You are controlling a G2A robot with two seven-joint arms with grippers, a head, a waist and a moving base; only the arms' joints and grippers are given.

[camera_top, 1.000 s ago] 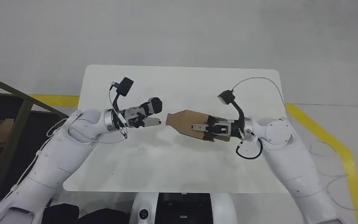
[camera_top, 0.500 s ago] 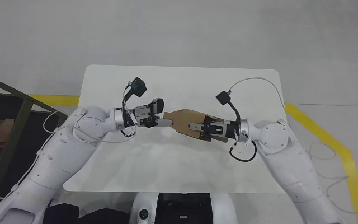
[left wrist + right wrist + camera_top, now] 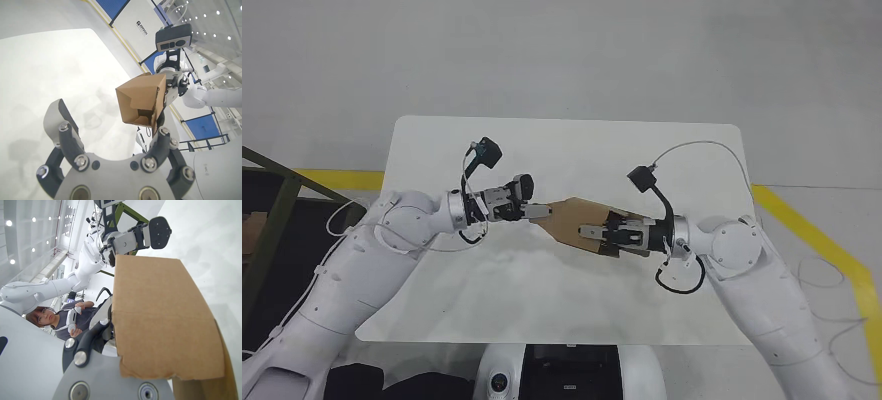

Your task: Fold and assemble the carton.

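One carton (image 3: 567, 214) clamped in right hand (image 3: 590, 235).

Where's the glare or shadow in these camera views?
Top view: even light on the white table, no glare. Left wrist view: ceiling lamps show as bright dots; the brown cardboard carton is dark inside. Right wrist view: lamps glare beyond the carton.
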